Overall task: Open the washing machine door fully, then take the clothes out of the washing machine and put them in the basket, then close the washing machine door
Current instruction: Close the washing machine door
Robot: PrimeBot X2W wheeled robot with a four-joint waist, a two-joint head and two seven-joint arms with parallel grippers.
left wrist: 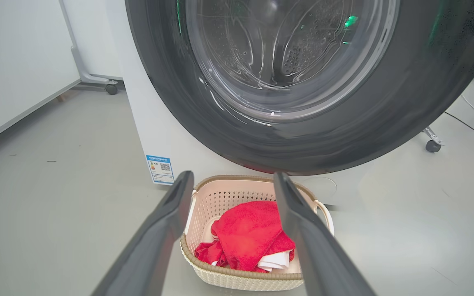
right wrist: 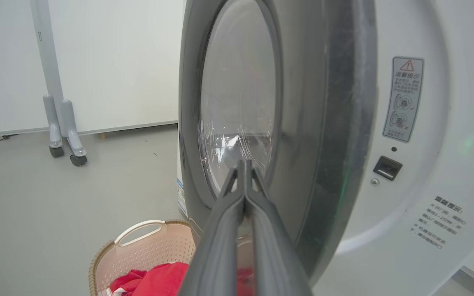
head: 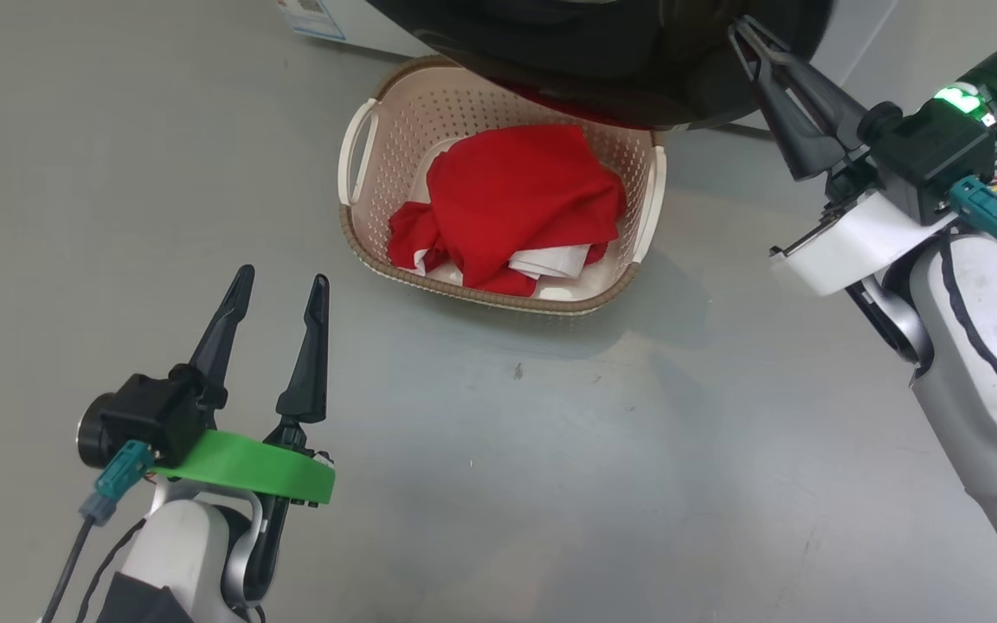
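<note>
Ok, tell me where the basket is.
The basket sits on the floor at the top centre of the head view, partly under the washer door, holding the red clothes.

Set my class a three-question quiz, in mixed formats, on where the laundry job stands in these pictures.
1. True or false: the clothes lie in the basket.
2. Multiple choice: the right end effector is A) open wide; B) shut, with its tips by the washing machine door; C) gripping red cloth.
3. Fill in: the left end effector has its jaws ____ and holds nothing.
Key: 1 true; 2 B; 3 open.
</note>
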